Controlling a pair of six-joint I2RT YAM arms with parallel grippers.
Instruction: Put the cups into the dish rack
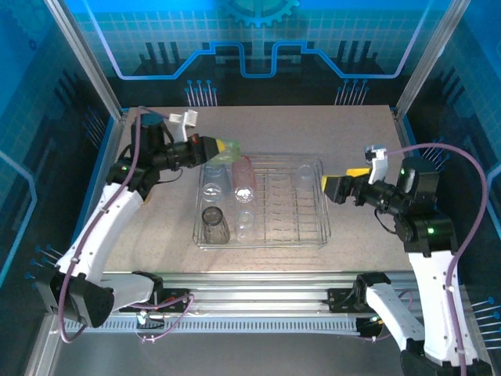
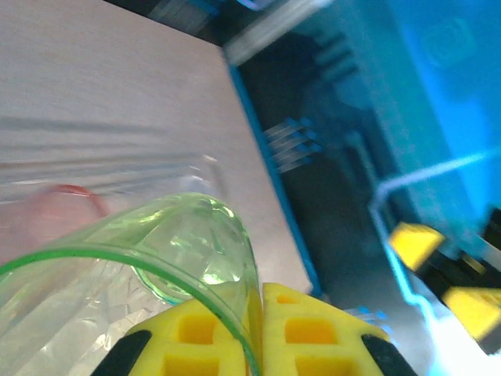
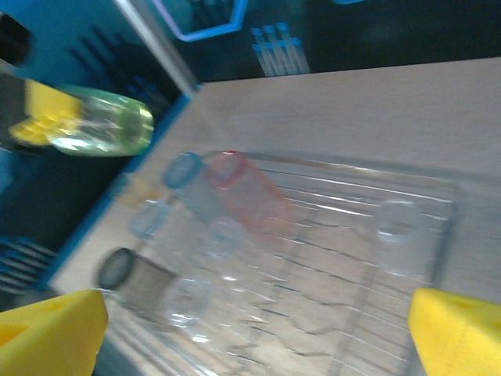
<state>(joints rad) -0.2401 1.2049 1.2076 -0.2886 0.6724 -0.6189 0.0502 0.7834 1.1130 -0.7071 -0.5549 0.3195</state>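
Observation:
My left gripper (image 1: 220,146) is shut on the wall of a yellow-green cup (image 1: 232,155), which hangs tilted over the far left corner of the dish rack (image 1: 263,245). In the left wrist view the yellow pads (image 2: 309,329) pinch that cup's (image 2: 168,254) rim. Several cups are in the rack: a pink one (image 1: 244,178) standing on end, a pale blue one (image 1: 213,186), a smoky grey one (image 1: 215,225) and clear ones (image 1: 246,223) (image 1: 304,174). My right gripper (image 1: 335,186) is open and empty just right of the rack. Its wrist view looks across the rack (image 3: 452,205).
The rack sits mid-table on the grey tabletop (image 1: 149,235). Cage posts and blue panels ring the table, and a metal rail (image 1: 258,301) runs along the near edge. Bare tabletop lies behind the rack and to both sides.

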